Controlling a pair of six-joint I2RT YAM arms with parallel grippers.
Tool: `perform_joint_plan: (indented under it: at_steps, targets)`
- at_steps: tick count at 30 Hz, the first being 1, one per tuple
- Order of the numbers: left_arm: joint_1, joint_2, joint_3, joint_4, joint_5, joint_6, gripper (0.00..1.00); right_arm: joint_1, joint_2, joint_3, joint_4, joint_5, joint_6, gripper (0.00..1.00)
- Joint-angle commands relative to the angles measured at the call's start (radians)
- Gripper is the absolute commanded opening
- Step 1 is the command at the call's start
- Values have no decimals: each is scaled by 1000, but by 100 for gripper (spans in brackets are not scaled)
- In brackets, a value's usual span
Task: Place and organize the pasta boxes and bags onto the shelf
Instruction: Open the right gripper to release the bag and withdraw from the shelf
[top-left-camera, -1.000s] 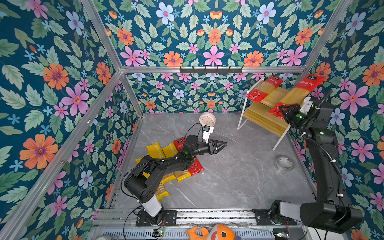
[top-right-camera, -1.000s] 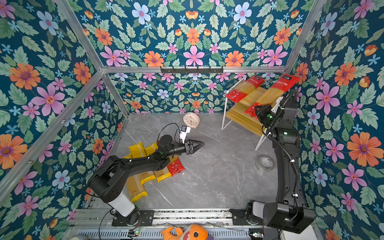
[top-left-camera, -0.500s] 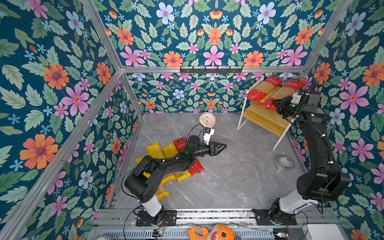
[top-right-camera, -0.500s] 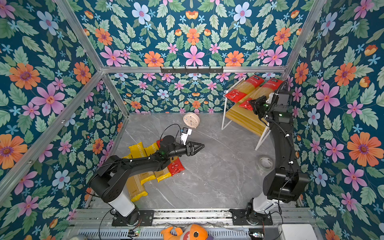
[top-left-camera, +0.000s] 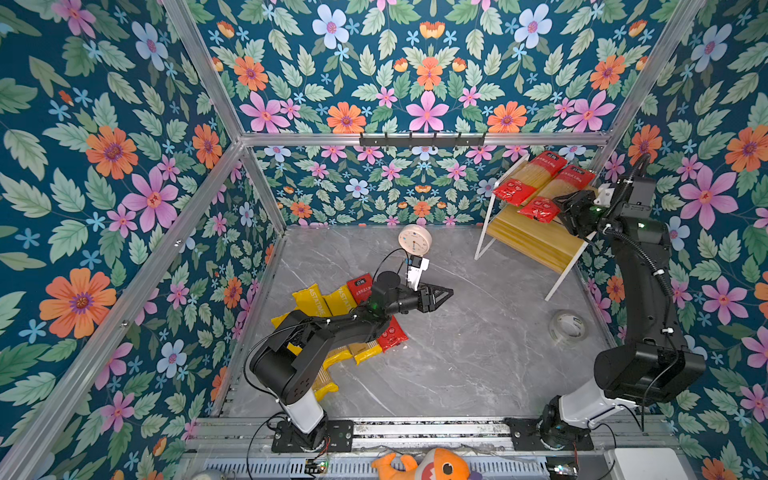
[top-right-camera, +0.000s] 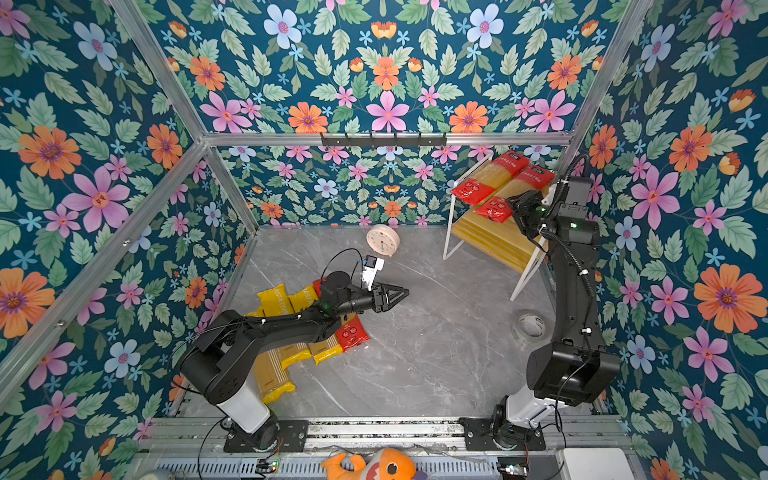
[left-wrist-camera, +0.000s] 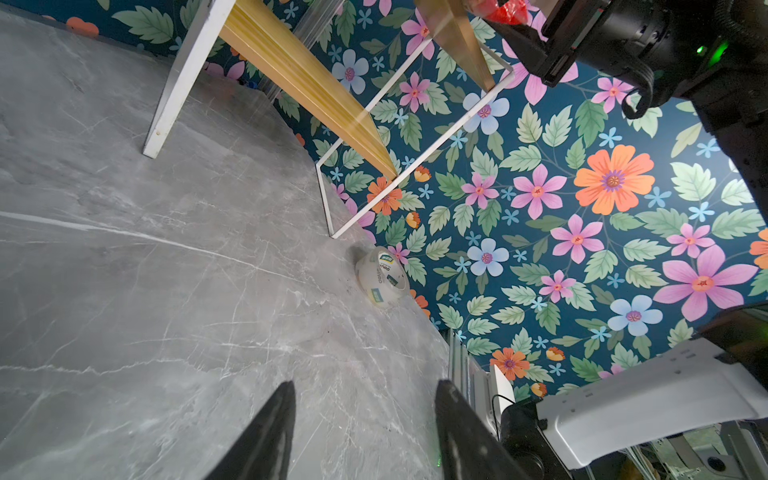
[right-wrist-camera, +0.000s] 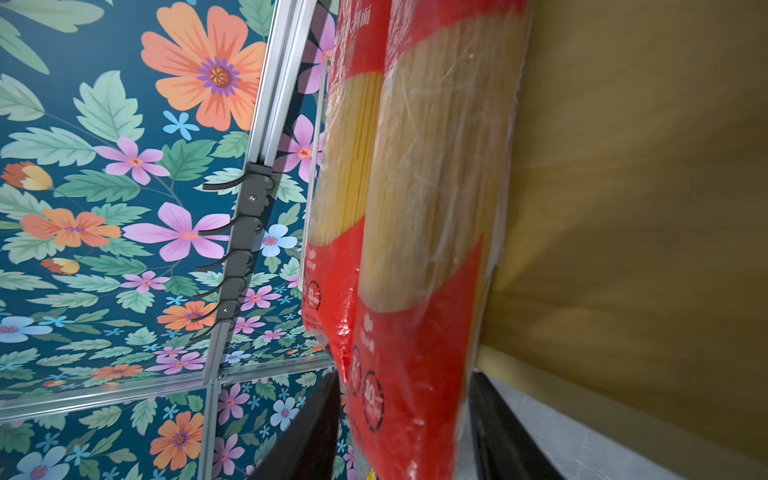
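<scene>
Top views both show the shelf (top-left-camera: 536, 245) in the bench's (top-left-camera: 478, 365) far right corner: pale yellowish wood boards in a skinny white frame. Two red packets (top-left-camera: 536, 176) lie side by side on its top board, crinkly film with clear middles showing the spaghetti. The right gripper (top-left-camera: 559, 210) is at the front end of the one nearer its arm. In the right wrist view its black jaws sit partway apart either side of that glossy red end, and I honestly can't tell if they're pinching it. The left gripper (top-left-camera: 446, 296) hangs over mid-bench, jaws spread, nothing in them. By the left edge there's a heap of yellow packets (top-left-camera: 318, 305) plus a loose red packet (top-left-camera: 392, 334). A round cream clock (top-left-camera: 414, 240) sits near the far edge, and a clear tape roll (top-left-camera: 567, 328) by the right edge.
</scene>
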Motion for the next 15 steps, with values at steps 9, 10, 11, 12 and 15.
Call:
perform_joint_plan:
  at_steps: [9,10,11,12,15]
  targets:
    - [2,-36,-2,-48,-5,48,56,21,116,93,-44,75,-95,38]
    - [1,-42,-6,-52,-13,55,56,29,129,109,-48,76,-101,36]
    - [2,-47,-12,-54,-22,59,56,38,149,138,-62,78,-113,33]
    - [2,-50,-17,-54,-28,60,56,49,174,173,-82,79,-127,30]
    - [1,-52,-21,-58,-27,59,56,78,231,256,-139,88,-169,27]
